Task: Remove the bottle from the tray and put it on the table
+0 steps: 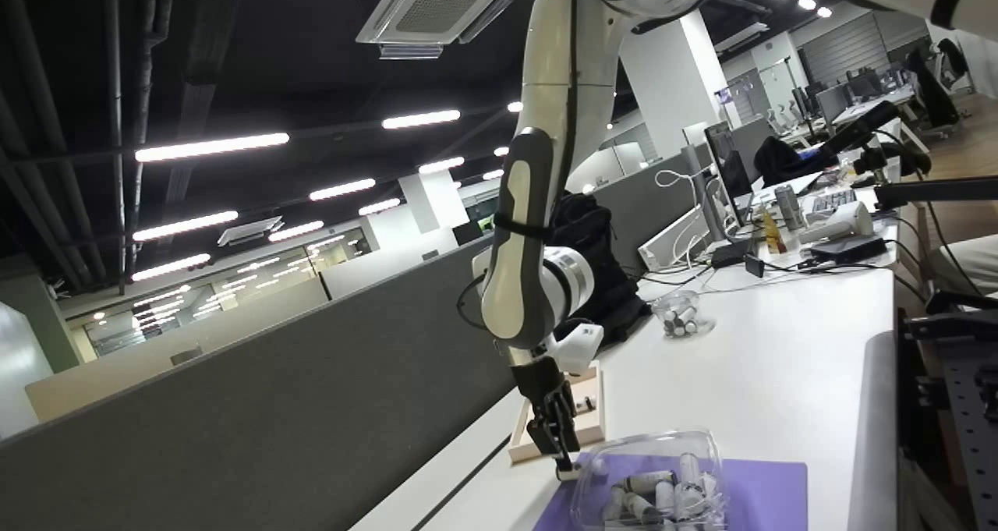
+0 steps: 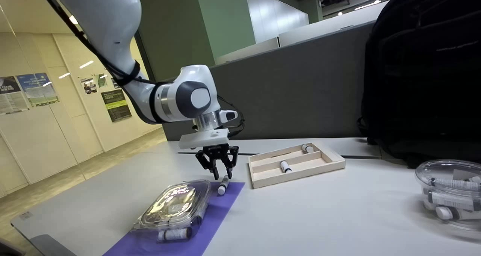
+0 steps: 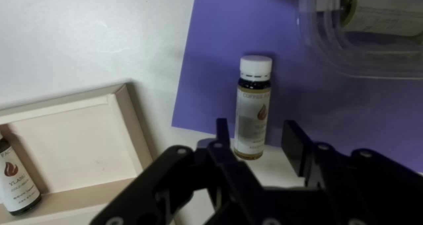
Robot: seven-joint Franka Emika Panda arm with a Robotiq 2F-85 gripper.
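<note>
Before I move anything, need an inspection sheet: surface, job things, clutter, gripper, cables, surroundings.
Surface: white table, partly covered by a purple mat.
Job's things: white-capped bottle outside the light wooden tray, lying mostly on the mat, base past its edge; two more bottles in the tray.
Clutter: clear plastic container with bottles on the mat; round clear tub with bottles farther along the table.
Gripper: open over the bottle, a gap showing on each side in the wrist view.
Cables: black cable along the arm.
Surroundings: grey partition along the table, black backpack near it.
</note>
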